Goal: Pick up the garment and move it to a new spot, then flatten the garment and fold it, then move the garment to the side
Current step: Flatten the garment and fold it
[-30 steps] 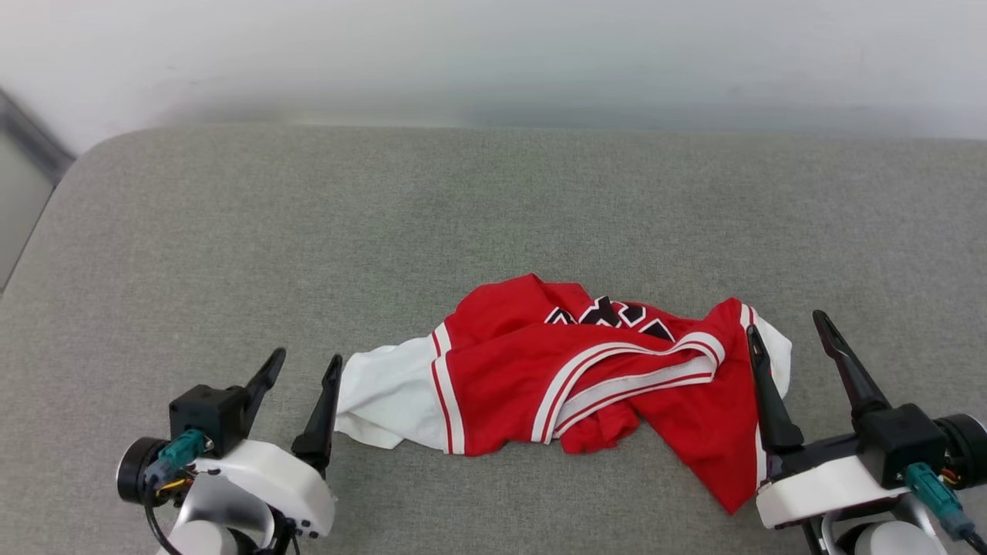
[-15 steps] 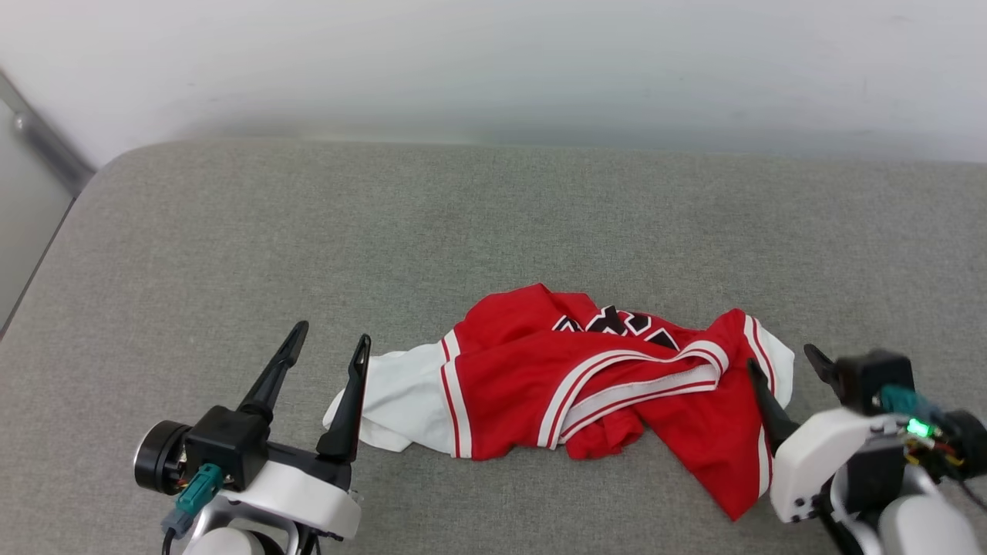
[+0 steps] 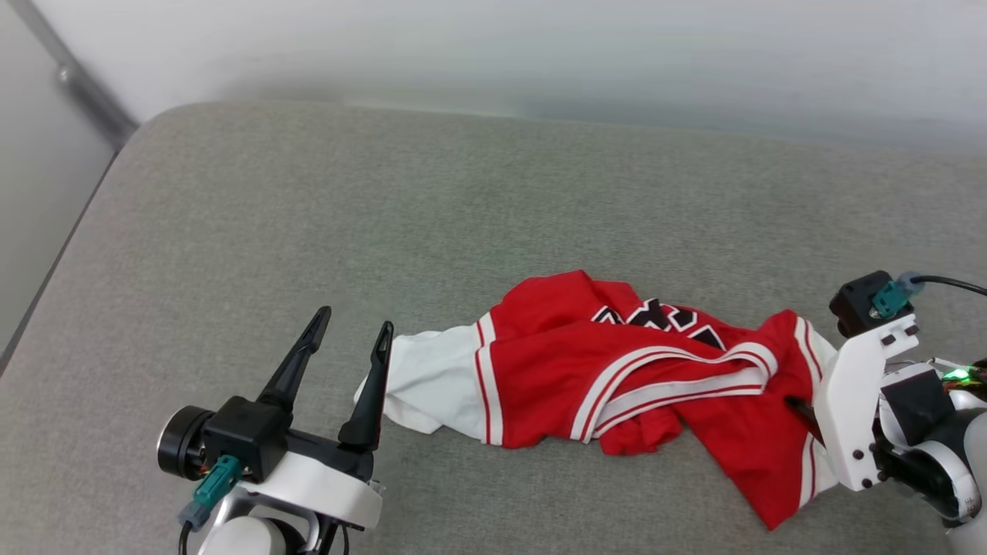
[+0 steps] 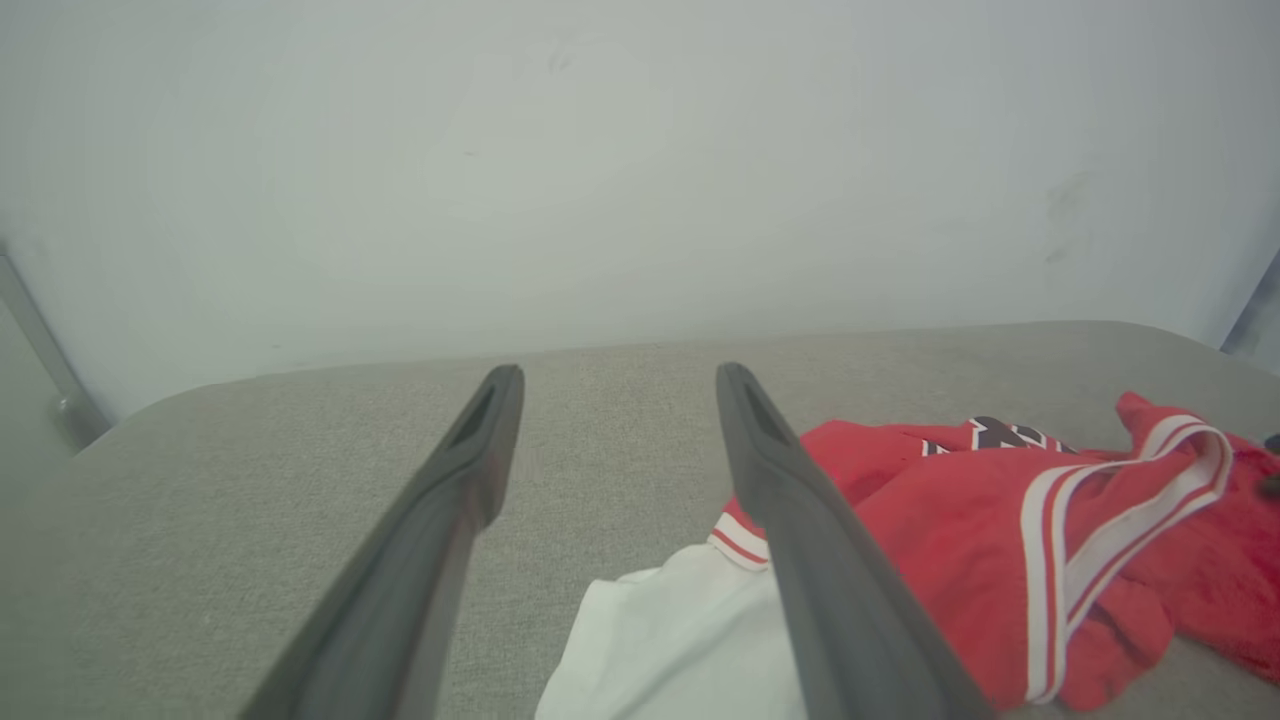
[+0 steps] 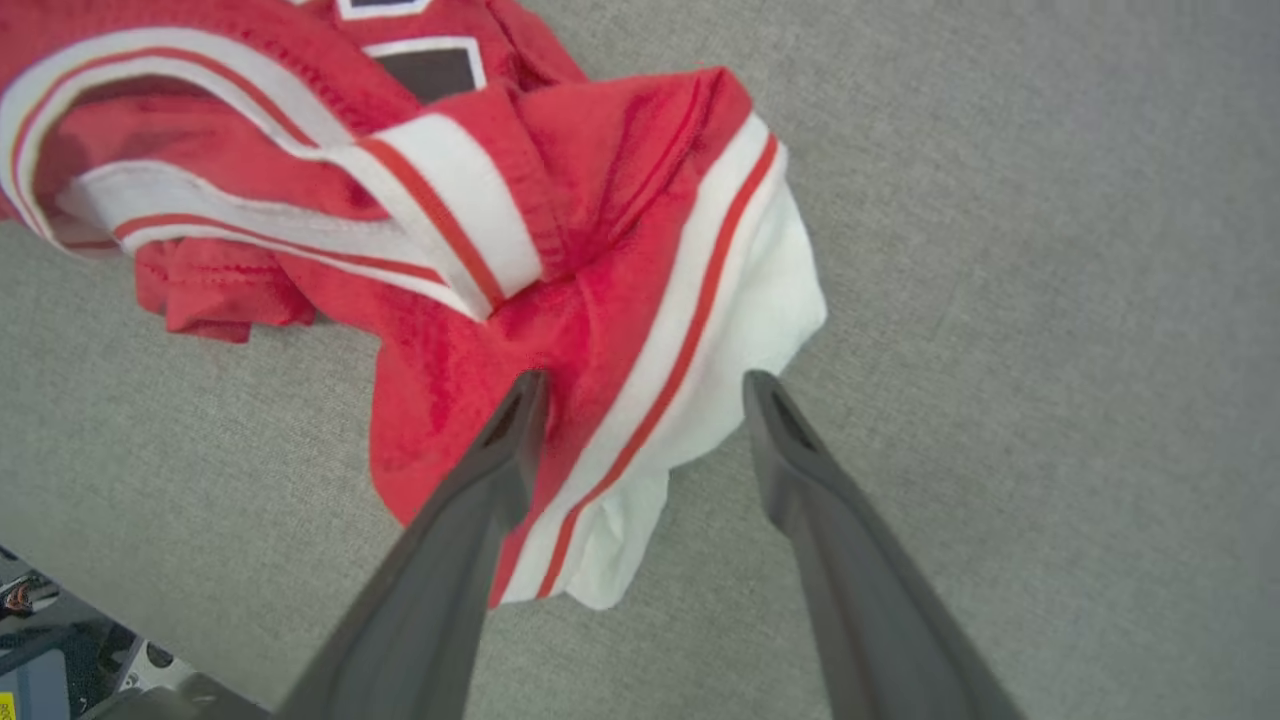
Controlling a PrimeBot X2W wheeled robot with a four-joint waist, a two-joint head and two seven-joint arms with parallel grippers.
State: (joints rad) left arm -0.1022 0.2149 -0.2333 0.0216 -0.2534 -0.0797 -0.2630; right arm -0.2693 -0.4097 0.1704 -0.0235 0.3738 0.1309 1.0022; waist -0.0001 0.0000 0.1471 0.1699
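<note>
The garment [image 3: 617, 370], a red jersey-style T-shirt, lies crumpled on a grey upholstered cushion [image 3: 308, 200], toward 4 o'clock from the middle of the head view. One white sleeve [image 3: 432, 378] spreads out at the shirt's 9 o'clock end. The black, white-outlined lettering [image 3: 655, 316] peeks from a fold at its 12 o'clock edge. A band of red-and-white striped trim [image 3: 671, 378] loops across the middle. A red flap trails off toward 5 o'clock.

The left gripper [image 3: 355, 322] sits at 7 o'clock in the head view with its two dark fingers spread apart and pointing toward 12 o'clock. Bare grey cushion shows between them. Its inner finger stands just beside the edge of the white sleeve. In the left wrist view that finger crosses in front of the sleeve, and whether it touches the cloth cannot be told.

The right gripper [image 5: 645, 385] is at the shirt's 3 o'clock end, tipped steeply down, and in the head view its white wrist housing hides most of the fingers. The right wrist view shows the fingers held wide apart over the second white sleeve [image 5: 760, 300]. One tip is over the red cloth and the other is at the sleeve's outer edge. The striped seam runs between them. Contact with the cloth cannot be judged.

A pale wall [image 3: 540, 46] rises behind the cushion at 12 o'clock.
</note>
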